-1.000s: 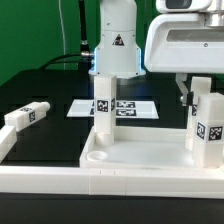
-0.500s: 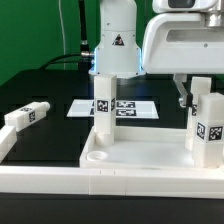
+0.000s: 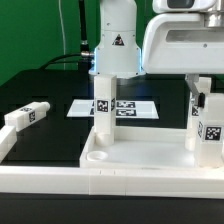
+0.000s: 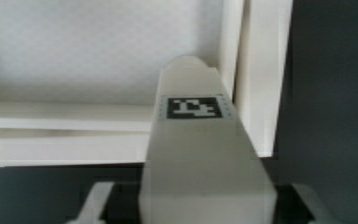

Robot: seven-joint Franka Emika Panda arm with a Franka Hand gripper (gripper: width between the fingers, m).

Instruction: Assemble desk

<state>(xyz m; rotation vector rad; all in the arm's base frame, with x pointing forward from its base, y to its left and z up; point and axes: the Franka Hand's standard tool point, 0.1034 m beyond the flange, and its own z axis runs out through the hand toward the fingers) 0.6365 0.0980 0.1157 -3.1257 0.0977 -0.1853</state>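
The gripper (image 3: 198,98) hung at the exterior view's right, its fingers closed narrowly on the top of the held leg (image 3: 209,135). The wrist view bore this out, with the leg running straight out from between the fingers. The leg's long axis was upright and in line with the gripper, which sat directly above it. Its lower end met the panel (image 3: 120,178) at the corner on the exterior view's right. The leg hid the socket there, so I could not tell whether it was fully seated. Any coming move would likely run along that vertical axis, pressing or turning the leg into the corner. A standing leg (image 3: 102,118) was upright in the opposite corner. A loose leg (image 3: 26,116) lay on its side, well apart.
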